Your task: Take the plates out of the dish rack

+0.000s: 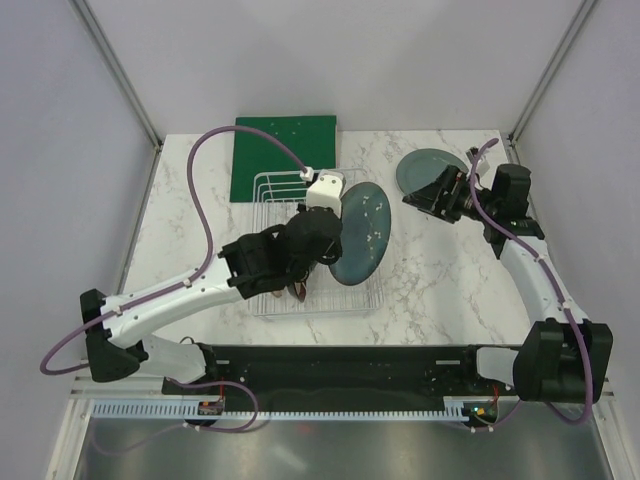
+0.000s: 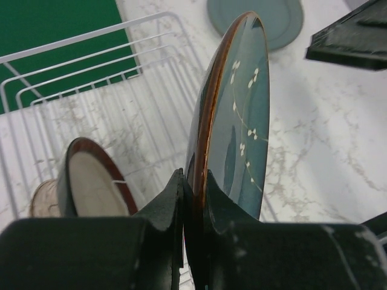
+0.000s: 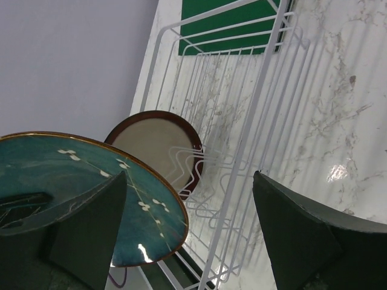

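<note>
My left gripper (image 1: 322, 243) (image 2: 195, 181) is shut on the rim of the dark teal plate (image 1: 362, 233) (image 2: 242, 121), holding it on edge above the right side of the white wire dish rack (image 1: 275, 190) (image 2: 72, 66) (image 3: 242, 121). The teal plate also shows in the right wrist view (image 3: 91, 187). The maroon-rimmed plate with tan centre (image 2: 94, 181) (image 3: 160, 145) stands in the rack. A brownish-pink plate (image 2: 42, 199) stands behind it. The pale grey-green plate (image 1: 430, 170) (image 2: 260, 18) lies flat on the table at the far right. My right gripper (image 1: 432, 195) (image 3: 193, 229) is open and empty beside it.
A flat green rectangular board (image 1: 285, 150) (image 2: 54, 30) (image 3: 230, 18) lies behind the rack at the back of the marble table (image 1: 440, 270). Grey walls close in the table on the left, right and back.
</note>
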You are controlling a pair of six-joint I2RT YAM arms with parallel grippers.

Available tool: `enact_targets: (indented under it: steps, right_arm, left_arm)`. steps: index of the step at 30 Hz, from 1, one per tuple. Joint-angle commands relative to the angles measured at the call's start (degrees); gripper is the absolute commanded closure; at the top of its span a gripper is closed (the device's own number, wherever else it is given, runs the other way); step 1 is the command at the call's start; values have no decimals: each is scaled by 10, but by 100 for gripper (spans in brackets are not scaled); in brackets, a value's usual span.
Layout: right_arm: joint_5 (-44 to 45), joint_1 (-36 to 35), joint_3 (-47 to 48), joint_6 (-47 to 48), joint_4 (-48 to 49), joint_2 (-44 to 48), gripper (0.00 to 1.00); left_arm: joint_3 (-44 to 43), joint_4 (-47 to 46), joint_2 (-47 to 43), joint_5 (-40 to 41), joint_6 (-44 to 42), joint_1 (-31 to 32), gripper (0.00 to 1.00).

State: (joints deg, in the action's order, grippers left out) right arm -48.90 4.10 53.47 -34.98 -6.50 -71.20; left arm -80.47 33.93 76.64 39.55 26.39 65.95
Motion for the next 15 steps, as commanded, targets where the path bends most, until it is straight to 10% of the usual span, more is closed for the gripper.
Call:
enact_targets:
  steps: [1, 15]
  right_arm:
    - [-33, -16, -14, -2, 44, 13, 8]
    - [-37, -23, -48, 15, 77, 17, 9]
  left_arm:
    - [19, -220, -58, -25, -26, -18, 98]
    - [114, -314, -62, -242, 99, -207, 98]
